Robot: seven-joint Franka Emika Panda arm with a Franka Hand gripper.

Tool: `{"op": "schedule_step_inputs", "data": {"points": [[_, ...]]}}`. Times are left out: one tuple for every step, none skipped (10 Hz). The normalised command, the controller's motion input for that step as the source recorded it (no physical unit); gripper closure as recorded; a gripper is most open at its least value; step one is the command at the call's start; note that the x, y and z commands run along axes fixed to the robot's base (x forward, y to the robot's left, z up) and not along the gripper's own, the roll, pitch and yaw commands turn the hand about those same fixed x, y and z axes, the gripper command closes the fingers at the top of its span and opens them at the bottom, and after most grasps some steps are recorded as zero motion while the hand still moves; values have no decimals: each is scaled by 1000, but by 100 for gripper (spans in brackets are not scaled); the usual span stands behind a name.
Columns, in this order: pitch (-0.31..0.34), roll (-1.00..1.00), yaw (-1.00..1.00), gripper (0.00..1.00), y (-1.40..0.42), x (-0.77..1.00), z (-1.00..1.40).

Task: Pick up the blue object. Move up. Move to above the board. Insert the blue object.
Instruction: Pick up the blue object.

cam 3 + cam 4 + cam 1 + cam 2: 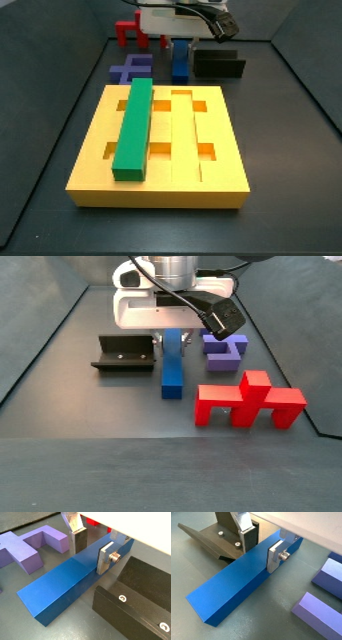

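The blue object (pixel 60 587) (pixel 231 587) is a long dark-blue bar lying flat on the floor, behind the board in a side view (pixel 179 60) and in the middle of the floor in a side view (pixel 173 371). My gripper (pixel 91 549) (pixel 261 548) is lowered over one end of it, closing, with one finger on each long side. One finger (pixel 105 558) stands against the bar's side; the opposite one (pixel 79 541) shows a small gap. The board (pixel 221 160) is a large yellow grooved block, with a green bar (pixel 135 125) lying in one groove.
The black fixture (pixel 133 597) (pixel 214 539) (pixel 123 354) stands close along one side of the bar. A purple branched piece (pixel 27 547) (pixel 225 349) lies on the bar's opposite side. A red piece (pixel 250 401) (pixel 130 30) stands farther off.
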Motion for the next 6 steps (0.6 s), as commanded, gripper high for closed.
{"op": "schedule_step_inputs", "data": {"points": [[0, 0, 0, 100, 0, 0, 0], [0, 0, 0, 100, 0, 0, 0], [0, 0, 0, 100, 0, 0, 0], [0, 0, 0, 100, 0, 0, 0], [0, 0, 0, 100, 0, 0, 0], [0, 0, 0, 100, 0, 0, 0]]}}
